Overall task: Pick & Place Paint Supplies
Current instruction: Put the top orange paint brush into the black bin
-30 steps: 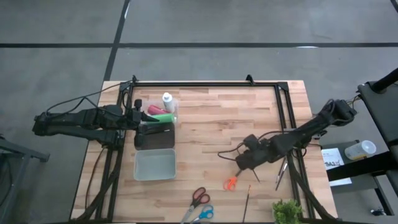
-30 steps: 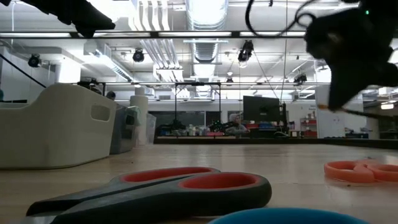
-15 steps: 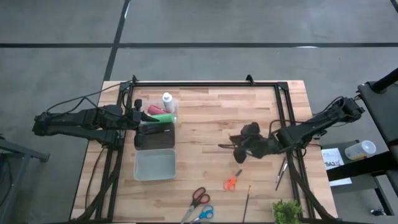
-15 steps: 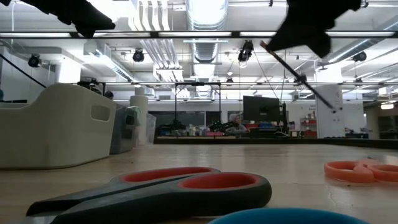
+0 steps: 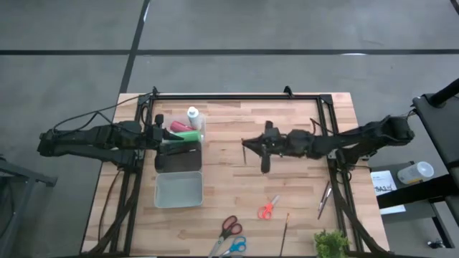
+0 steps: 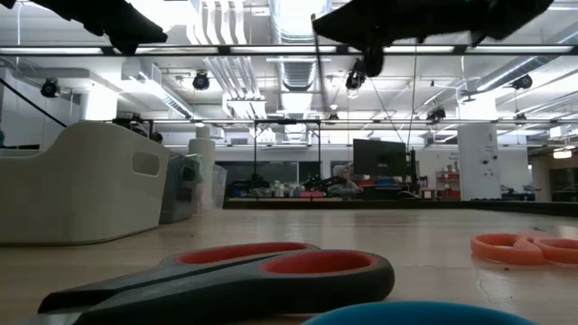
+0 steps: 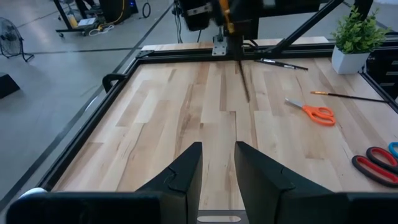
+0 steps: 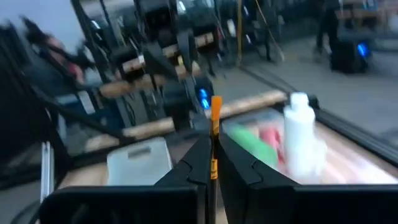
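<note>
- The right gripper (image 5: 252, 145) hangs over the middle of the table (image 5: 237, 186), its fingers pinched tight on a thin brush (image 8: 215, 134), which stands up between them in the right wrist view.
- The left gripper (image 5: 166, 145) waits at about 9 o'clock from the right one, over the dark tray (image 5: 179, 159), its fingers (image 7: 186, 169) parted with nothing between them.
- The white bottle (image 5: 193, 116), red bottle (image 5: 177, 127) and green bottle (image 5: 188, 135) sit together just beyond that gripper, seemingly in a clear container.
- Three more brushes lie apart: one (image 5: 285, 231) at the near edge, two (image 5: 325, 198) by the right rail.
</note>
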Tool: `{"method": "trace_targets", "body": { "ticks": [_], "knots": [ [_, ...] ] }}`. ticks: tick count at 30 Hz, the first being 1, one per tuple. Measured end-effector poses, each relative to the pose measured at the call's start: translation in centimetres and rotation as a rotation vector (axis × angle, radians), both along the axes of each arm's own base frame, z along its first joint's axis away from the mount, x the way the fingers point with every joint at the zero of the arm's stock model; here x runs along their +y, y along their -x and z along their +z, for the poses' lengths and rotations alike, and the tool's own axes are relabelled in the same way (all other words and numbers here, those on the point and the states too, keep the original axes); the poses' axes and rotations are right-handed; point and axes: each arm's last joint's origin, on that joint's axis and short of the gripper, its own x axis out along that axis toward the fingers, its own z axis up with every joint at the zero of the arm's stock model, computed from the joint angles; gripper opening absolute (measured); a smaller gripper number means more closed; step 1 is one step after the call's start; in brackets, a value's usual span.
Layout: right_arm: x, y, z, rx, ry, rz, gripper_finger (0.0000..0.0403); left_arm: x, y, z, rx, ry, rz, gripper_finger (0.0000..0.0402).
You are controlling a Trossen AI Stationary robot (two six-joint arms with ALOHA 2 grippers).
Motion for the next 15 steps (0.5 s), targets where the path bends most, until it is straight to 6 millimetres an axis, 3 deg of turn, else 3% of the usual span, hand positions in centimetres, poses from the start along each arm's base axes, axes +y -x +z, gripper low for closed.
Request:
{"method": "trace_targets", "body": {
  "ticks": [9, 15],
  "knots": [
    [-3.3, -4.2, -3.2, -0.181, 0.075, 0.099, 0.0012, 0.0, 0.0, -0.1, 0.012, 0.000, 0.000, 0.0101],
    [-4.2, -7.6, -3.5, -0.204, 0.131, 0.149, 0.0012, 0.0, 0.1, -0.3, 0.030, -0.001, 0.000, 0.0101]
  ]
}}
